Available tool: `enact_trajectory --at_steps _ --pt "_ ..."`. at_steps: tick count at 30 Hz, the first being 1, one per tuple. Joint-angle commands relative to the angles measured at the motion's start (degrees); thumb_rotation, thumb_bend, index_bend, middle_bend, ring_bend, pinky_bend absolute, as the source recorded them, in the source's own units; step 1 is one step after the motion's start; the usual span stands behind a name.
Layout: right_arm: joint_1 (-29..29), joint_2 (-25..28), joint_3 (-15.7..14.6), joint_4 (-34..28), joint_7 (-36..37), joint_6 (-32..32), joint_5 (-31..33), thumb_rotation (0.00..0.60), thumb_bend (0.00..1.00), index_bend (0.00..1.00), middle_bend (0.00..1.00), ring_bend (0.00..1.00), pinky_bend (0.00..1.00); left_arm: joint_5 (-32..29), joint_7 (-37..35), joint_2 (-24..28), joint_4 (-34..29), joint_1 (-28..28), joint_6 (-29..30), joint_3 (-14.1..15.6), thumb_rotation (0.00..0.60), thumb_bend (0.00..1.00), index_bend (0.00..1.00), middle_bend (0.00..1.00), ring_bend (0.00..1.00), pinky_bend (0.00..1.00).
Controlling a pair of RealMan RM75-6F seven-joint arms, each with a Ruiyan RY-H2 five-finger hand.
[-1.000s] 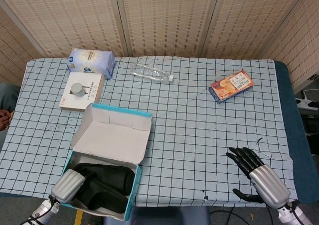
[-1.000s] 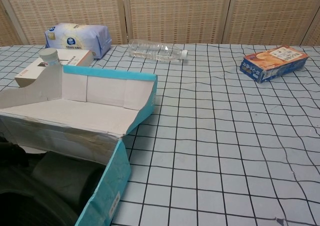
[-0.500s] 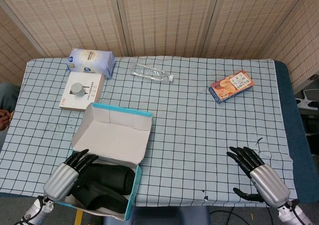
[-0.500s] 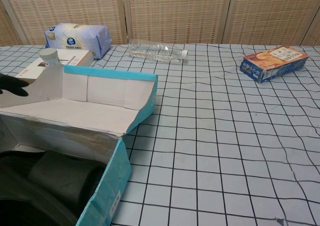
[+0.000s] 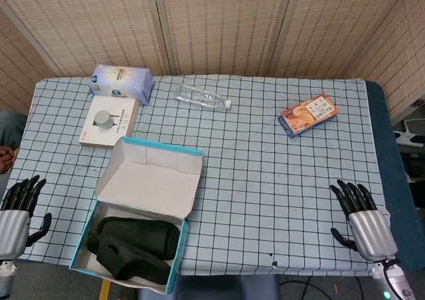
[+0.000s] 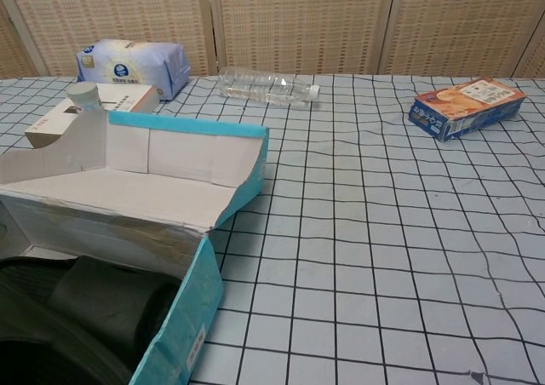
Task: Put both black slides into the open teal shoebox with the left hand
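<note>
The open teal shoebox (image 5: 180, 237) sits at the table's near left, its white lid (image 5: 151, 186) folded back. Black slides (image 5: 133, 247) lie inside it, also filling the lower left of the chest view as dark slides (image 6: 85, 317) behind the teal shoebox wall (image 6: 192, 317). My left hand (image 5: 14, 210) hovers at the far left edge, well left of the box, fingers spread and holding nothing. My right hand (image 5: 362, 220) is at the near right, fingers apart, empty. Neither hand shows in the chest view.
At the back left lie a blue-white pack (image 5: 121, 82) and a white box with a grey knob (image 5: 109, 119). A clear water bottle (image 5: 201, 98) lies at back centre, an orange-blue snack box (image 5: 308, 114) at back right. The checked cloth (image 5: 265, 174) covers the table.
My left hand has pulled out of the shoebox and moved far left, leaving the slides inside. My right hand has shifted slightly right.
</note>
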Motion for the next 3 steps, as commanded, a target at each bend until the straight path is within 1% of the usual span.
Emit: enact_trajectory --at_steps 1,3 --pt "-0.47 -0.54 1.09 0.73 0.0 0.16 2.02 0.596 0.17 0.0 0.0 0.0 0.0 -2.27 1.14 0.26 0.56 0.94 -0.68 -1.69 0.595 0.46 0.0 0.0 0.0 0.07" --pt "-0.32 -0.16 1.21 0.9 0.42 -0.28 2.48 0.595 0.17 0.0 0.0 0.0 0.0 -2.75 0.9 0.57 0.27 0.86 -1.82 -1.74 0.595 0.46 0.0 0.0 0.0 0.07"
